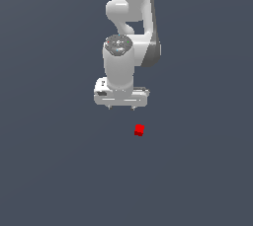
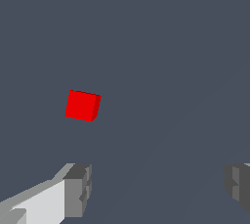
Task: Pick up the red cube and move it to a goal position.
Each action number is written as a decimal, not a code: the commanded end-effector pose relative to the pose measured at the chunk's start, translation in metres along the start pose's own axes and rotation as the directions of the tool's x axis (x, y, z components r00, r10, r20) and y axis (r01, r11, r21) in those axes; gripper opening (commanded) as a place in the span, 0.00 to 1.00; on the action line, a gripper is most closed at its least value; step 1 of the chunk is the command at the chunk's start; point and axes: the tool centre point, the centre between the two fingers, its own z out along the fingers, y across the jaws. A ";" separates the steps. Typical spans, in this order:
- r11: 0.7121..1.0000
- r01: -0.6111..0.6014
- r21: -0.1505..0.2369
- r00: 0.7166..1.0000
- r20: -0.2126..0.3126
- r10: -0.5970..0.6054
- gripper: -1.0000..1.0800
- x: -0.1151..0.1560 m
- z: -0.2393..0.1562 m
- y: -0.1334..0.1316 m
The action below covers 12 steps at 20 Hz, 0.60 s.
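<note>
The step in hand looks like the approach: the arm has to bring its fingers (image 2: 154, 189) over the red cube (image 1: 139, 130) before any descent. To do it well, the hand should first shift sideways until the cube sits midway between the 2 fingers, then turn if needed so the pads face 2 flat sides of the cube and not its corners, and only then lower straight down. Closing should wait until the pads reach the cube's mid-height, since a thing this small is easily nudged away by 1 finger arriving first.

The fingers are spread wide and hold nothing. In the wrist view the red cube (image 2: 82, 105) lies on the bare grey desk (image 2: 185, 47), outside the gap between the fingers, ahead of the light-coloured one and slightly rotated. In the exterior view the cube rests on the desk below the hand and a little toward the exterior view's right, clearly apart from it.
</note>
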 end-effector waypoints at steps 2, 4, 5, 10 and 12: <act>1.000 0.000 0.000 1.000 0.000 0.000 0.96 0.000 0.000 0.000; 1.000 -0.004 0.000 1.000 0.000 0.004 0.96 0.000 0.002 -0.002; 1.000 -0.006 0.000 1.000 -0.001 0.006 0.96 0.001 0.004 -0.003; 0.999 -0.033 0.001 0.999 -0.004 0.033 0.96 0.003 0.022 -0.014; 0.999 -0.048 0.002 0.999 -0.005 0.048 0.96 0.005 0.033 -0.021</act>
